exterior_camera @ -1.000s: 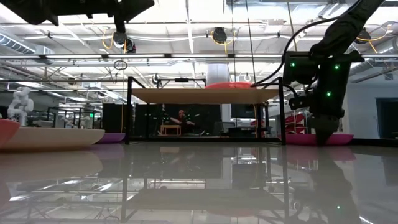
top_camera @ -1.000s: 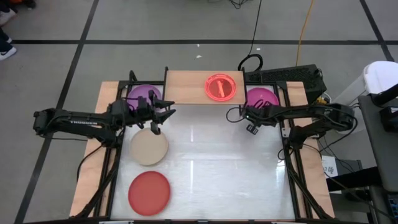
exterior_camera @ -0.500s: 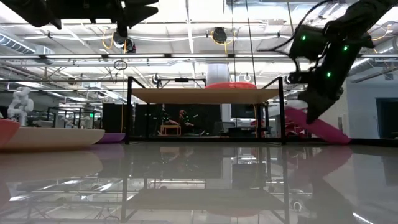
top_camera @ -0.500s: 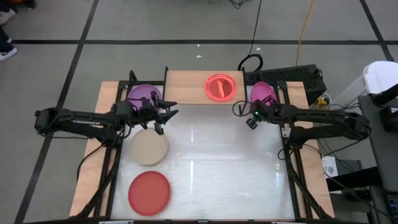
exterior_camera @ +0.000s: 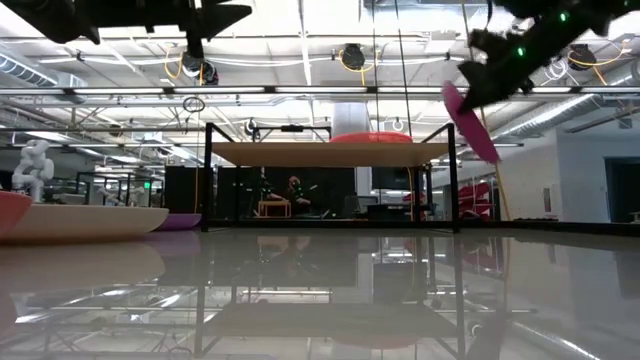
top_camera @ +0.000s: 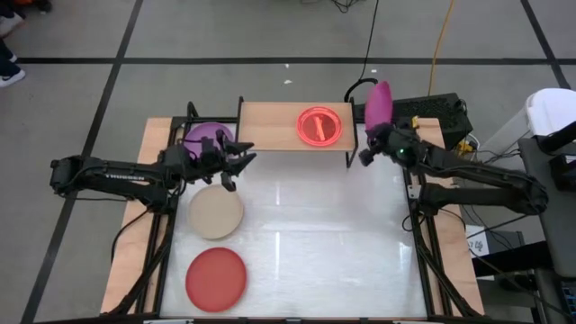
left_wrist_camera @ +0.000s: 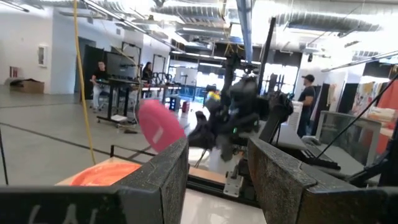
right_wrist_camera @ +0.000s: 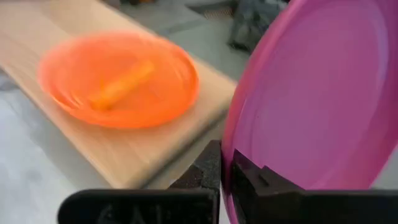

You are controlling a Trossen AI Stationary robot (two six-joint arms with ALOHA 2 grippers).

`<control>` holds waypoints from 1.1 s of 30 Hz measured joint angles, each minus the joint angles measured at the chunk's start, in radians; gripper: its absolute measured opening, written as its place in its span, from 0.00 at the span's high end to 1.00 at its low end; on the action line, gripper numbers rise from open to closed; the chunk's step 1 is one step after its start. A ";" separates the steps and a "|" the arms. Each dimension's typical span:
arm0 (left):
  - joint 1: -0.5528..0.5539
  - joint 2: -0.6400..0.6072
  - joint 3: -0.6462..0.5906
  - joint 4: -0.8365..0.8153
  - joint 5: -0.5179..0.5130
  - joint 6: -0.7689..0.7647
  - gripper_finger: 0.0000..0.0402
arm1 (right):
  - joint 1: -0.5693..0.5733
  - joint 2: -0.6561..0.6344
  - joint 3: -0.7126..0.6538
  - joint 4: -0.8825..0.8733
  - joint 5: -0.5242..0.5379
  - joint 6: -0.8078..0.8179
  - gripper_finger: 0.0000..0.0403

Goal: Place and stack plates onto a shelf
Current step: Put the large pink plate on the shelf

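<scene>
My right gripper (top_camera: 372,144) is shut on a magenta plate (top_camera: 378,103), held in the air by the shelf's right end (exterior_camera: 472,122). The shelf (top_camera: 270,126) is a light-wood board on black legs and carries a translucent orange plate (top_camera: 319,126), which also shows in the right wrist view (right_wrist_camera: 118,78). My left gripper (top_camera: 236,166) hangs open above the table between a purple plate (top_camera: 205,135) and a beige plate (top_camera: 215,214). A red plate (top_camera: 216,277) lies flat near the front left. My right gripper pinches the magenta plate's rim (right_wrist_camera: 229,155) between its two fingers (right_wrist_camera: 208,165), one on each face. The plate is lifted clear of the table and stands steeply tilted, almost on edge (exterior_camera: 472,122), higher than the shelf board.
The shelf's black legs (exterior_camera: 455,180) stand close beside the raised plate. The white tabletop (top_camera: 315,234) is bare in its middle and right. Cables and a dark box (top_camera: 432,112) lie past the far right corner. People stand in the room beyond (left_wrist_camera: 308,99).
My right gripper has risen from table height to the right of the shelf and moved toward the far edge. It took the magenta plate along: the plate lay flat on the table, then tipped up on one side, and now hangs clear above shelf height.
</scene>
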 joint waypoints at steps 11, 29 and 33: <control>0.000 0.000 0.000 -0.018 -0.052 0.002 0.58 | 0.063 0.170 0.249 0.214 -0.273 -0.167 1.00; -0.008 -0.358 -0.049 -0.388 -0.184 0.034 0.58 | 0.157 0.705 0.618 0.324 -0.394 -0.426 1.00; -0.006 -0.356 -0.070 -0.382 -0.263 0.045 0.58 | 0.157 0.798 0.663 0.369 -0.471 -0.464 1.00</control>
